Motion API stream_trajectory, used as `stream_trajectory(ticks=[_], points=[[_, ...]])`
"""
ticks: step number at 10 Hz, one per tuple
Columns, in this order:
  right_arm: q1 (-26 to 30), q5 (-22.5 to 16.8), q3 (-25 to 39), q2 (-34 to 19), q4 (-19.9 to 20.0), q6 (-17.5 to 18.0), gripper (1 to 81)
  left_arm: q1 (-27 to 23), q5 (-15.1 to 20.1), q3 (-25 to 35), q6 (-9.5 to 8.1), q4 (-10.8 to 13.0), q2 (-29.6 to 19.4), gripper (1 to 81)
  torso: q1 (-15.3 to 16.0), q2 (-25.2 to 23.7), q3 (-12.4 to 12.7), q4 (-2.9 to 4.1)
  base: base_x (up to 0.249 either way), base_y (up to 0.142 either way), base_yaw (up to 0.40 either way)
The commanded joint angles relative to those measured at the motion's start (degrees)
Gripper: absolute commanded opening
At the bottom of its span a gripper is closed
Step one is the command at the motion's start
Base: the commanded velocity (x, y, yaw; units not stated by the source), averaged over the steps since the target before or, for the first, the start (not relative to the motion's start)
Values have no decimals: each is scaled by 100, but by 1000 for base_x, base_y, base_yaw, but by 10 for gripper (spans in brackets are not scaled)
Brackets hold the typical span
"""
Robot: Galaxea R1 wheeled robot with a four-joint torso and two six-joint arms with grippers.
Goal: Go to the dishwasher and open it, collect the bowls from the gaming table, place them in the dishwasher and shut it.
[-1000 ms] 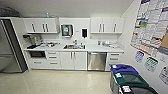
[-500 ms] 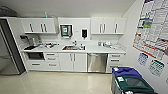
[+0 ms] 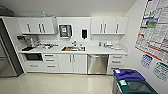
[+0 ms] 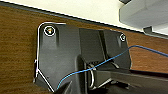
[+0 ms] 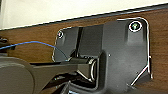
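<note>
Kitchenette, head view, seen straight on.

- Dishwasher (image 3: 97, 64): steel front, door shut, under the counter (image 3: 100, 50), approx 5 o'clock from frame centre. White double cabinet (image 3: 72, 63) just beside it at its 9 o'clock; drawer stack (image 3: 116, 62) at its 3 o'clock.
- Sink (image 3: 73, 48): set in counter, 12 o'clock of the double cabinet.
- Oven/microwave unit (image 3: 34, 57): dark, built in, far 9 o'clock end.
- Wall cabinets (image 3: 109, 25), white w/ bar handles, over dishwasher; second set (image 3: 37, 25) at 10 o'clock.
- Bins (image 3: 131, 83): blue lid + green lid, 5 o'clock corner, near the poster wall (image 3: 155, 30).
- Floor (image 3: 62, 83): pale, glossy.
- Grippers, L + R: wrist views give the robot's dark plate, blue cable, brown wood-look surface; fingers open or closed — cannot tell.
</note>
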Motion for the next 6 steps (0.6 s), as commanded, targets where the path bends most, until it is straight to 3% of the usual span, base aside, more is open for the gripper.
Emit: stream_trajectory(ticks=[1,6], points=[[281,-344,134,-194,-40,-28,811,-250,301,82,0,54,-132,811,0,0,0,0,168,0,0],[263,-256,125,-177,-31,-28,811,-250,301,82,0,63,-132,811,0,0,0,0,157,0,0]])
